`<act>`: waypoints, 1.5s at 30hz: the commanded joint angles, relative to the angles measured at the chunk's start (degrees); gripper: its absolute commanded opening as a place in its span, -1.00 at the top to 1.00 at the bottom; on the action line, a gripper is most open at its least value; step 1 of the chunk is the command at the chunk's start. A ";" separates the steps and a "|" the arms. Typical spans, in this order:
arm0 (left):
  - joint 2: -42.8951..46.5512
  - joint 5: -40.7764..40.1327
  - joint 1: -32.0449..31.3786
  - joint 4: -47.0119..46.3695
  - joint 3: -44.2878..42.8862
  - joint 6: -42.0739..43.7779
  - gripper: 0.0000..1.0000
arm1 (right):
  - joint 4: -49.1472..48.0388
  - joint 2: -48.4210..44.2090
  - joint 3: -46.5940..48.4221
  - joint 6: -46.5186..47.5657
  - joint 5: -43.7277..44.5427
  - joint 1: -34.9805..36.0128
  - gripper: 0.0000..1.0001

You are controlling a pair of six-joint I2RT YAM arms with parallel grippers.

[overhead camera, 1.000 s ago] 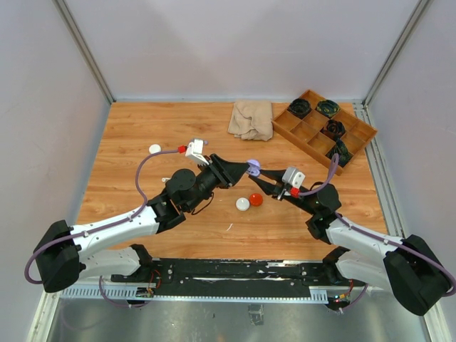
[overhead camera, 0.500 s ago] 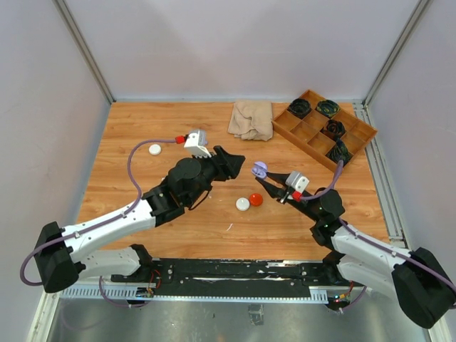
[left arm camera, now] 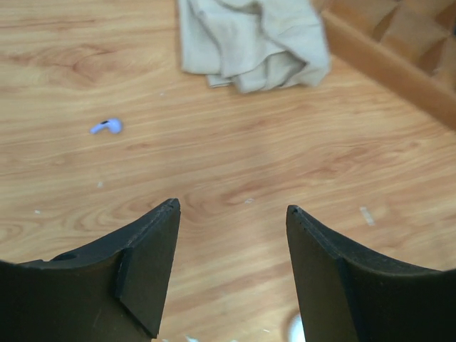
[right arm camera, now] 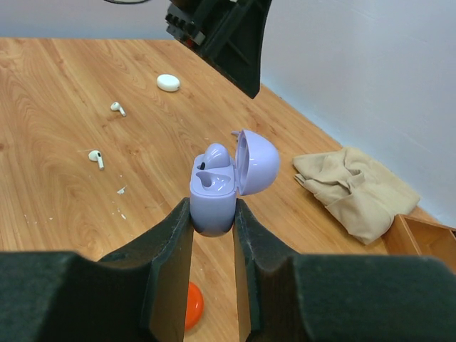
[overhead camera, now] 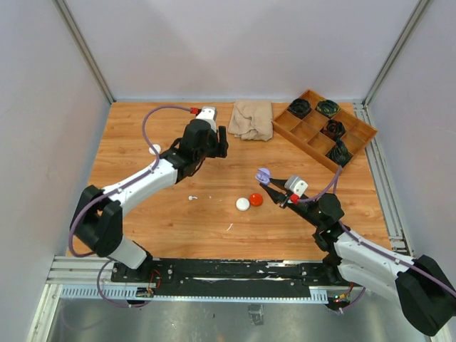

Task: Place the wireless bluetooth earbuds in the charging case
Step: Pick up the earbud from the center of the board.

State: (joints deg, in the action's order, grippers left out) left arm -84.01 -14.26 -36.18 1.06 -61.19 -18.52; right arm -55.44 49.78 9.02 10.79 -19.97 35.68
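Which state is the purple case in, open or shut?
Open: the purple case, gripped by the right claw, has its lid swung back, showing one earbud seated inside.

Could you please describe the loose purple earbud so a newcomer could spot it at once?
Find the beige cloth near the wooden tray. In the left wrist view, the earbud lies alone on bare table, below and left of the cloth. It is pale purple, whereas the other loose earbuds are white.
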 commanded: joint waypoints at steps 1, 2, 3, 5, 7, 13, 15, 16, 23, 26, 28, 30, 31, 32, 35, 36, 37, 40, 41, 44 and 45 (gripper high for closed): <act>-6.52 8.50 6.22 3.03 -5.00 8.31 -0.33 | -2.89 1.12 -0.91 0.64 1.39 1.62 0.99; -8.40 9.26 7.39 3.59 -6.25 9.47 -0.33 | -3.18 1.45 -0.93 0.60 1.42 1.56 0.99; -10.53 10.23 8.52 4.50 -8.41 10.56 -0.33 | -3.42 1.76 -0.93 0.59 1.42 1.58 0.99; -14.39 12.18 10.55 6.16 -11.66 12.74 -0.33 | -3.66 2.26 -0.93 0.54 1.42 1.54 0.99; -17.87 12.76 12.04 7.41 -14.53 14.80 -0.33 | -3.93 2.49 -0.93 0.39 1.30 1.57 0.99; -26.83 16.33 15.29 10.68 -22.87 20.46 -0.33 | -5.20 3.25 -0.89 -1.08 -0.18 1.57 0.99; -30.66 17.24 16.23 12.56 -25.80 22.61 -0.32 | -4.48 2.66 -0.77 -0.84 -0.35 1.54 0.99; -32.42 17.82 16.65 13.54 -27.23 23.54 -0.31 | -3.75 2.08 -0.76 -0.59 -0.10 1.53 0.99; -42.59 18.13 17.62 21.85 -38.45 30.55 -0.25 | -1.87 0.93 -0.49 0.05 0.05 1.54 0.98; -44.56 17.53 17.72 23.10 -40.88 32.21 -0.24 | -1.82 0.72 -0.53 0.07 0.13 1.58 0.99; -45.62 18.10 17.85 23.57 -42.85 33.13 -0.23 | -1.82 0.82 -0.45 -0.14 -0.08 1.56 0.98; -47.23 17.66 17.98 25.70 -45.49 33.86 -0.21 | -1.74 1.06 -0.40 -0.03 -0.02 1.56 0.99; -47.98 17.51 18.07 26.72 -46.53 34.16 -0.20 | -1.82 1.02 -0.45 0.01 0.05 1.56 0.99; -48.63 17.44 18.25 27.51 -47.14 34.43 -0.19 | -1.78 0.97 -0.49 0.09 0.24 1.54 0.99; -49.53 17.61 18.38 29.38 -47.77 35.12 -0.16 | -1.78 0.98 -0.49 0.11 0.19 1.51 0.99; -49.55 17.84 18.39 29.90 -47.74 35.28 -0.15 | -1.81 1.06 -0.49 0.11 0.32 1.50 0.99; -49.50 18.26 18.40 30.42 -47.71 35.37 -0.13 | -1.80 1.03 -0.49 0.11 0.43 1.51 0.99; -49.58 18.78 18.40 31.82 -48.02 35.63 -0.12 | -1.60 0.70 -0.49 0.19 0.44 1.58 0.99; -49.70 18.81 18.43 32.35 -48.20 35.80 -0.11 | -1.46 0.53 -0.46 0.20 0.45 1.58 0.99; -49.88 19.43 18.43 33.72 -48.34 36.06 -0.04 | -1.04 -0.04 -0.40 0.20 0.43 1.58 0.99; -49.98 19.57 18.50 34.03 -48.30 36.11 -0.01 | -0.85 -0.22 -0.40 0.20 0.50 1.56 0.99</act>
State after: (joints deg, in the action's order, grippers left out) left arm -132.73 3.86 -18.09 31.55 -108.01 16.25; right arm -55.33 50.96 8.69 10.50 -19.46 35.68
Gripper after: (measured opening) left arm 0.527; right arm 0.263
